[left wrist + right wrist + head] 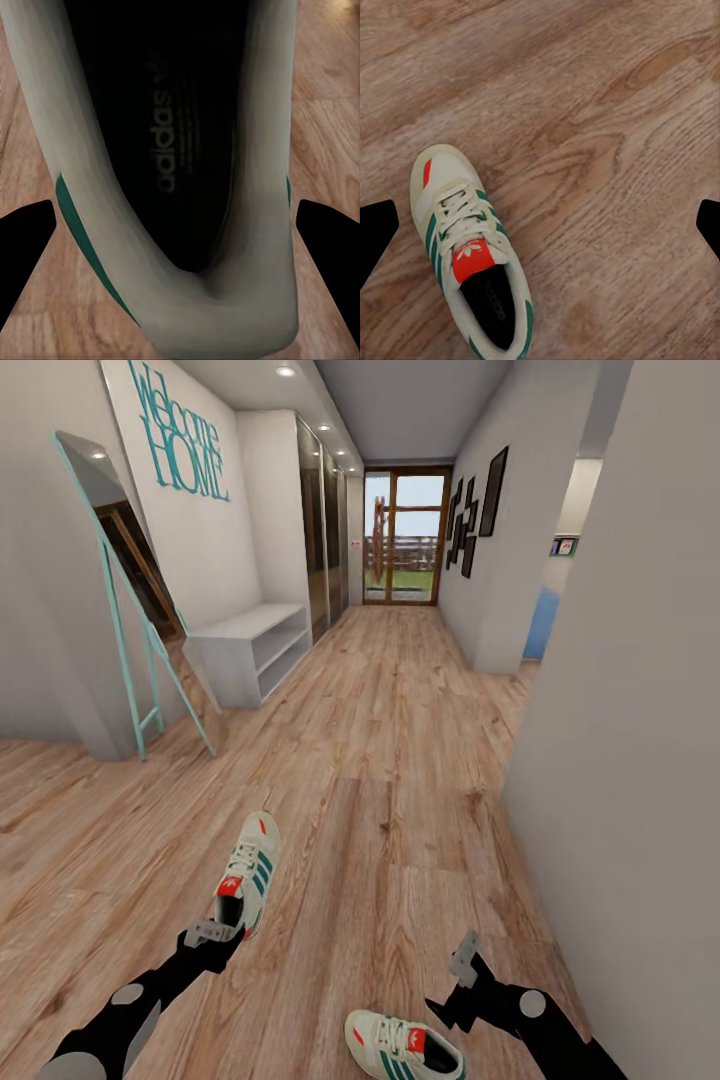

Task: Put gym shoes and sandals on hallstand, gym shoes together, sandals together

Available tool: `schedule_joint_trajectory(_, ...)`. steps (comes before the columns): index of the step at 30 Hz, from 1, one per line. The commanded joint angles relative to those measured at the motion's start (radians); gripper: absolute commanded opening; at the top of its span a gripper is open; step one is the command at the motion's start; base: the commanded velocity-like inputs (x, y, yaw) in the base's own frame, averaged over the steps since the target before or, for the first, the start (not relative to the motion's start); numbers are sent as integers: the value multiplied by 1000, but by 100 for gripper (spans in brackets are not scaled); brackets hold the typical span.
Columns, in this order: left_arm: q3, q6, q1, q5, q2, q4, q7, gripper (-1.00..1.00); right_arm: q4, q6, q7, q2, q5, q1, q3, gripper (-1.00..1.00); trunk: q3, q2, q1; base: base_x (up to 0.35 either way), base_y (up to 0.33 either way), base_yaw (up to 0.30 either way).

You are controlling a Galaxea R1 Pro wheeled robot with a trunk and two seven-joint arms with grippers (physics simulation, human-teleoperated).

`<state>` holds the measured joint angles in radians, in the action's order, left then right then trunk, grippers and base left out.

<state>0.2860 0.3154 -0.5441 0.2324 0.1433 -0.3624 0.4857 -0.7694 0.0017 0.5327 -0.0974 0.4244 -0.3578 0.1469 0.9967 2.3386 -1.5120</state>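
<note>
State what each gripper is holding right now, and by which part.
One shoe is held. The left gripper is closed, its fingers gripping the heel of a gym shoe. The right gripper hangs open beside the other gym shoe.

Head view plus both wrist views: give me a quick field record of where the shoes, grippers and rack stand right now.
left gripper: closed on a gym shoe's heel
left shoe: on the floor, toe pointing away from the robot
right gripper: open, above bare floor, holding nothing
right shoe: on the floor, near the right gripper
rack: ahead on the left wall
</note>
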Motion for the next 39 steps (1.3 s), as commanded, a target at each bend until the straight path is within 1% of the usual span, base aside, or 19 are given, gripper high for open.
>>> schedule_joint_trajectory(1, 9, 5, 0, 10, -1, 0, 4, -100, 4, 0, 19, -12, 8, -1, 2, 100, 1, 0, 0, 6, 0, 0)
schedule_joint_trajectory(4, 9, 5, 1, 10, -1, 0, 3, -100, 9, 0, 72, -28, 12, -1, 2, 100, 1, 0, 0, 4, 0, 0)
schedule_joint_trajectory(5, 9, 5, 2, 10, -1, 0, 3, -100, 10, 0, 139, -38, 36, 0, 1, 100, 1, 0, 0, 1, 0, 0)
schedule_joint_trajectory(6, 8, 6, 2, 9, -1, 0, 4, -100, 9, 0, 152, -40, 47, -1, 1, 100, 1, 0, 0, 0, 0, 0)
schedule_joint_trajectory(7, 8, 6, 2, 10, -1, 0, 6, -100, 9, 0, 176, -42, 89, 0, 0, 100, 1, 0, 0, 0, 0, 0)
schedule_joint_trajectory(9, 8, 6, 2, 10, -1, 0, 6, -100, 9, 0, 185, -43, 120, 0, -1, 100, 1, 0, 0, 0, 0, 0)
schedule_joint_trajectory(10, 8, 7, 3, 10, -1, 0, 7, -100, 8, 1, 193, -44, 157, 0, -3, 100, 1, 0, 0, 0, 0, 0)
schedule_joint_trajectory(13, 7, 7, 3, 10, 0, 0, 8, -100, 8, 1, 198, -45, 186, 0, -6, 100, 1, 0, 0, 0, 0, 0)
schedule_joint_trajectory(21, 8, 6, 3, 10, -1, 2, 8, -100, 13, 1, 196, -44, 199, 0, -9, 100, 1, 0, 0, 45, 0, 0)
schedule_joint_trajectory(35, 6, 7, 3, 10, 0, -1, 9, -100, 5, 1, 192, -41, 197, 0, -12, 100, 1, 0, 0, 30, 0, 0)
schedule_joint_trajectory(39, 4, 6, 1, 9, -1, -1, 10, -100, -2, 1, 191, -41, 197, -1, -12, 100, 17, 28, -15, 0, 0, 0)
